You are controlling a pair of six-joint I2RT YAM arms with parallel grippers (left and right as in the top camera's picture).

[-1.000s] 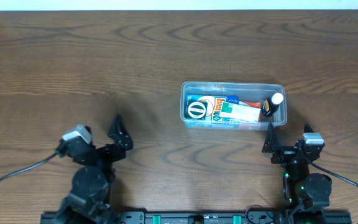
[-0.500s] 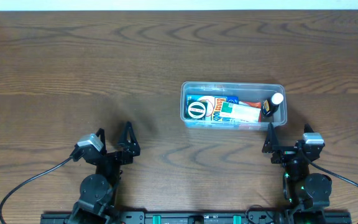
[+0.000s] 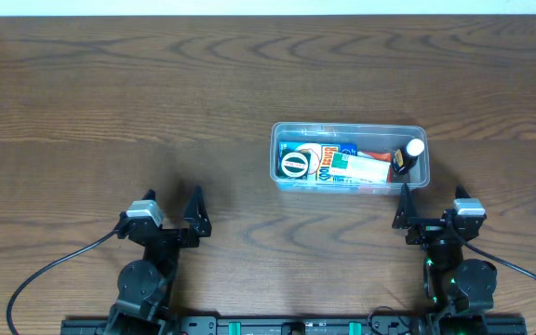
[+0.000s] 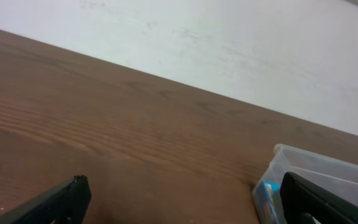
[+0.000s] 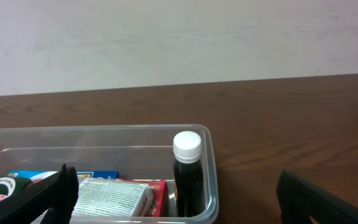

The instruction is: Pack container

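Container [image 3: 347,127] sits right-of-centre on bench [image 3: 156,93], packed. Left pincer [image 3: 171,203] open, empty, well apart. Right pincer [image 3: 432,197] likewise, just beside it. Risk: right arm swinging forward clips rim, topples upright bottle [image 3: 413,154] (tallest item).

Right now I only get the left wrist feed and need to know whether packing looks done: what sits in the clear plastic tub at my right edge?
Observer: The clear rectangular plastic tub holds printed packs lying flat, among them a white-and-green pack.
Operator: Anything standing up?
Observer: Yes, a black bottle with a white cap stands upright at the tub's right end.
Operator: And the right claw?
Observer: The right claw is open and empty, on the near side of the tub, facing that bottle.
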